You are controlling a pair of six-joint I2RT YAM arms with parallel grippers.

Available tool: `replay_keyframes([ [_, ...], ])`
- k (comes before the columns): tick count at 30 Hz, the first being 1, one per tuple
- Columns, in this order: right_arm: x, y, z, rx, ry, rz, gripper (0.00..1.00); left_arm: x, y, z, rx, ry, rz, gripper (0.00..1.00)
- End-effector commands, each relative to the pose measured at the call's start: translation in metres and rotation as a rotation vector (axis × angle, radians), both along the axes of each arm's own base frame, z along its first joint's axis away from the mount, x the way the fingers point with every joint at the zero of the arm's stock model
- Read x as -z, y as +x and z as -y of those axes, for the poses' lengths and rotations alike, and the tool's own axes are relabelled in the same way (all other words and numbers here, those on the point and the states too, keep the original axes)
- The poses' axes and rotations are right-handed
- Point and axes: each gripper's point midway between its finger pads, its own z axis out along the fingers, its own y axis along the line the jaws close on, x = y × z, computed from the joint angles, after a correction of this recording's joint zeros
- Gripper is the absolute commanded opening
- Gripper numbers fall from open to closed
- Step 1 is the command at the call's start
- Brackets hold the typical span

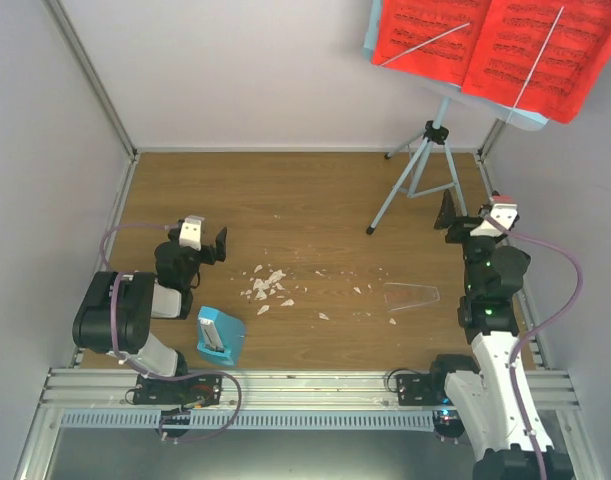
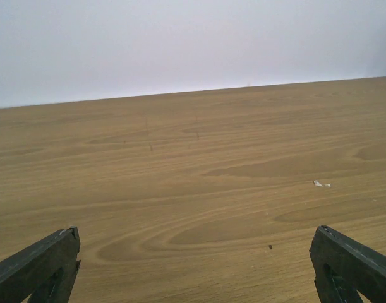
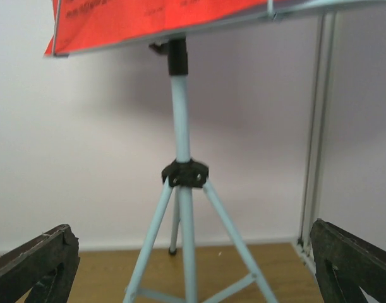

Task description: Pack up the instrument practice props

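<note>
The pale-blue music stand [image 1: 417,170] stands upright at the back right on its tripod legs, with red sheet-music pages [image 1: 495,45] on its plate. In the right wrist view the stand's pole [image 3: 182,189] is straight ahead and the red pages [image 3: 148,19] are at the top. My right gripper [image 1: 447,212] is open and empty, just right of the tripod. My left gripper [image 1: 221,245] is open and empty at the left, facing bare wood. The small blue box [image 1: 219,335] lies near the front left. The clear triangular piece [image 1: 412,296] lies flat at the front right.
Small white scraps [image 1: 267,285] are scattered over the middle of the wooden table [image 1: 315,200]; one scrap [image 2: 320,184] shows in the left wrist view. White walls and metal frame posts [image 1: 95,80] enclose the table. A metal rail [image 1: 305,385] runs along the near edge.
</note>
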Motion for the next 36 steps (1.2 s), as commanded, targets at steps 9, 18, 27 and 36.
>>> replay_keyframes([
  [9,0.000,-0.013,-0.093,-0.587,0.209,-0.155,1.00,-0.024,0.003,0.001,0.006,0.021,0.097,0.99],
  [18,0.097,-0.015,-0.234,-0.846,0.019,-0.547,1.00,-0.024,0.003,0.001,0.007,0.020,0.096,0.99],
  [27,0.113,-0.115,-0.383,-1.385,-0.151,-0.503,0.97,-0.024,0.003,0.000,0.006,0.021,0.097,0.99],
  [36,0.126,-0.161,-0.472,-1.566,-0.251,-0.436,0.87,-0.024,0.003,0.001,0.007,0.021,0.096,0.99],
])
